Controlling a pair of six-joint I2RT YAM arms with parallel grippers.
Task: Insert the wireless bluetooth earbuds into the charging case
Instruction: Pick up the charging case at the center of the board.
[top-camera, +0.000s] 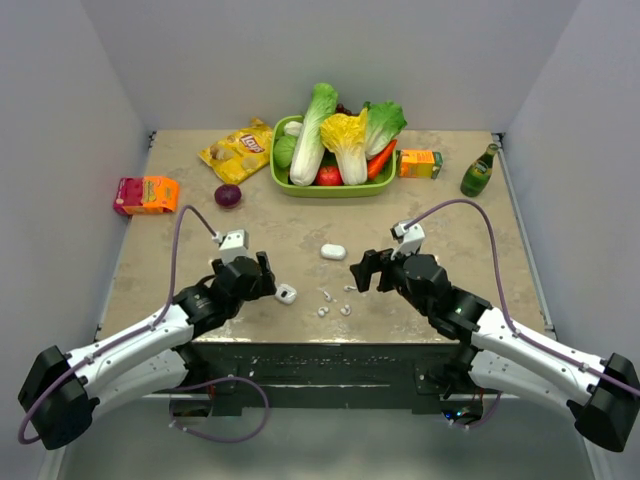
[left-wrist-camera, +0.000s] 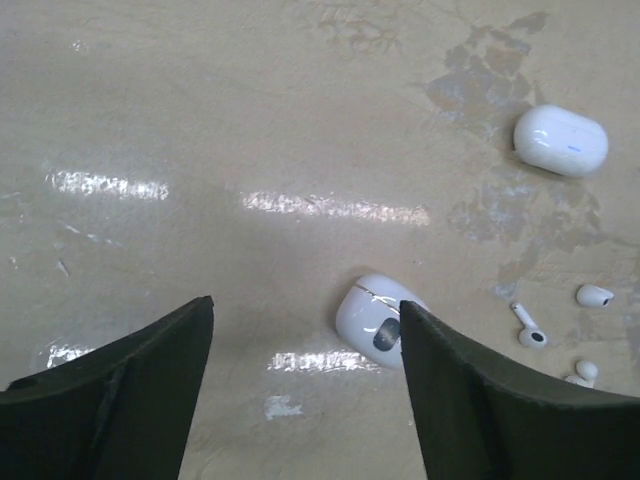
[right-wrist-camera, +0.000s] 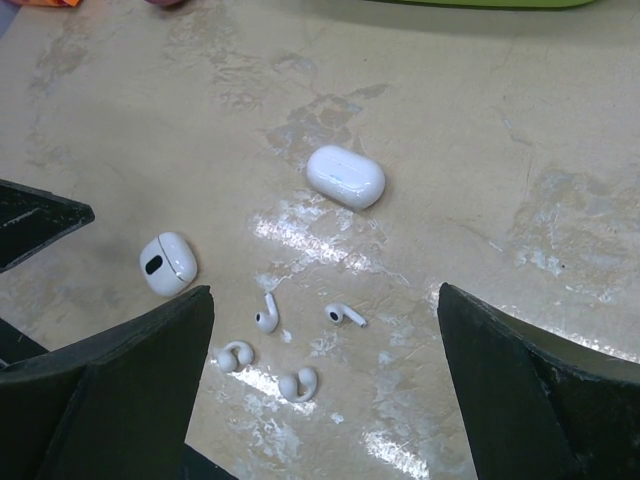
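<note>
Top external view gives me both arms reaching in over the tan table, the left gripper and the right gripper facing each other. Between them, near the front edge, I count four white earbuds lying loose on the table. Two have short stems and lie side by side. The other two are hook-shaped and sit just nearer the right wrist camera. None of them touches a case or a finger.

From my right wrist view the jaws are spread wide over the table and hold nothing, with all four buds showing in the gap between the fingers. A closed oval case lies beyond the buds, apart from them. A smaller rounded case with a dark patch on its face sits to the left of the buds, near the left gripper.

From my left wrist view those jaws are spread and empty too. The smaller case lies just beside the right-hand finger, partly hidden behind it, and I cannot tell whether they touch.

At the back of the table I see a green basket of vegetables, a yellow chip bag, an orange carton and a green bottle.
</note>
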